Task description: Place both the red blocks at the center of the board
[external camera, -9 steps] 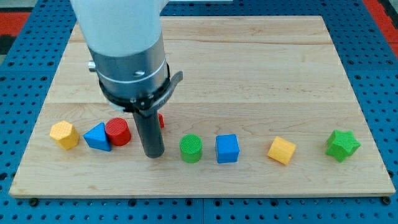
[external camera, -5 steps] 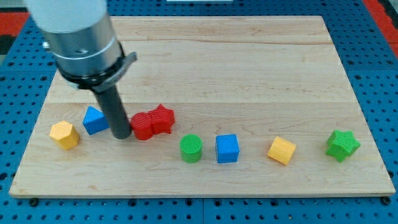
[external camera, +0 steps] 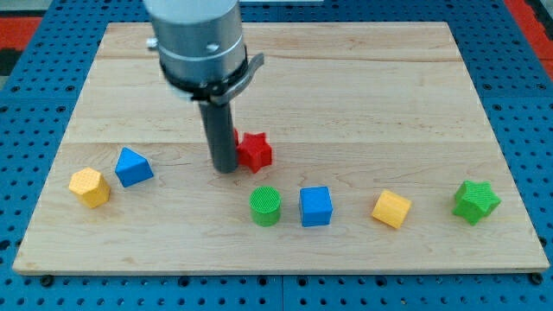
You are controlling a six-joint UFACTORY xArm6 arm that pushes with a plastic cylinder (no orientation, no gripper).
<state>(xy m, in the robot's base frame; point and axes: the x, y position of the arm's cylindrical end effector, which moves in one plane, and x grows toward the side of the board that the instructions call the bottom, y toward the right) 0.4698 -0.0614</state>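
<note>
My tip point(external camera: 225, 169), the lower end of the straight dark rod, rests on the pale wooden tabletop point(external camera: 363, 95) just to the view's left of the red star-shaped block point(external camera: 255, 151), touching it or nearly so. A sliver of red shows behind the rod at the star's left; whether it belongs to the second red block I cannot tell, since the rod hides most of it. The arm carries no fingers, so nothing is held.

Taking the red star as landmark, it sits a little left of and below the board's middle. The green cylinder block point(external camera: 265, 206) lies just below it, and the blue cube point(external camera: 316, 206) below and to its right. Farther right along that same low row are the yellow cube point(external camera: 391, 209) and the green star-shaped block point(external camera: 475, 201). Well to the star's left lie the blue triangular block point(external camera: 132, 167) and, beyond it, the yellow hexagonal block point(external camera: 90, 187).
</note>
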